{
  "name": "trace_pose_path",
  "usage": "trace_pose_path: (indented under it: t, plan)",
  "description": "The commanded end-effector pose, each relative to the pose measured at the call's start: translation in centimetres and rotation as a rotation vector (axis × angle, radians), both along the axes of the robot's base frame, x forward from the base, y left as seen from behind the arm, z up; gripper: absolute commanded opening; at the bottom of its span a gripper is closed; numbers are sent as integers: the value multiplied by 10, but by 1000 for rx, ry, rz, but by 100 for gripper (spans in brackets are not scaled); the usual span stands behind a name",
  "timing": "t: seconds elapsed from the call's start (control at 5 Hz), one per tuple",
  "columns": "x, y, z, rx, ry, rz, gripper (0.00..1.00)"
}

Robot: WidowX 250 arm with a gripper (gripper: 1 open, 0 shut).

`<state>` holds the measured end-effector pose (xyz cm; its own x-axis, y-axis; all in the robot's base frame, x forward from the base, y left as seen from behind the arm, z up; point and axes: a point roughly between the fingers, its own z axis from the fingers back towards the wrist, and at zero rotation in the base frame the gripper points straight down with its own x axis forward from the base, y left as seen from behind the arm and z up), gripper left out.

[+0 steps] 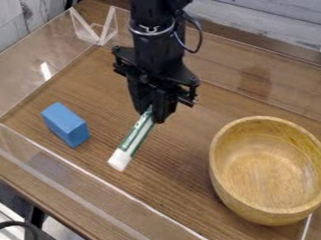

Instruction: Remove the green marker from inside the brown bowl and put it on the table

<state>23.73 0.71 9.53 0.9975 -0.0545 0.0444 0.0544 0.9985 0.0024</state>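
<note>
The green marker [132, 141] hangs slanted over the table [242, 83], white end low and to the left, almost at the wood. My gripper [153, 111] points straight down and is shut on the marker's upper, green end. The brown bowl [271, 168] sits at the lower right with nothing inside it, well apart from the gripper and marker.
A blue block [66, 124] lies on the table to the left of the marker's low end. Low clear acrylic walls [72, 181] edge the tabletop, and a clear stand [92, 27] rests at the back left.
</note>
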Motion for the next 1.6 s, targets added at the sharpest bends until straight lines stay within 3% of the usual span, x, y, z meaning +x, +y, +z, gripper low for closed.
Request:
trace_pose_path:
  t: [0.0,0.2,0.6,1.4]
  plan:
    - [5,5,4,7,-27,9,0]
    - [9,3,4,-7,-26,8,100]
    - [22,0,0,-27,-31,27,100]
    - [31,-6,-18,-51,-28,22,100]
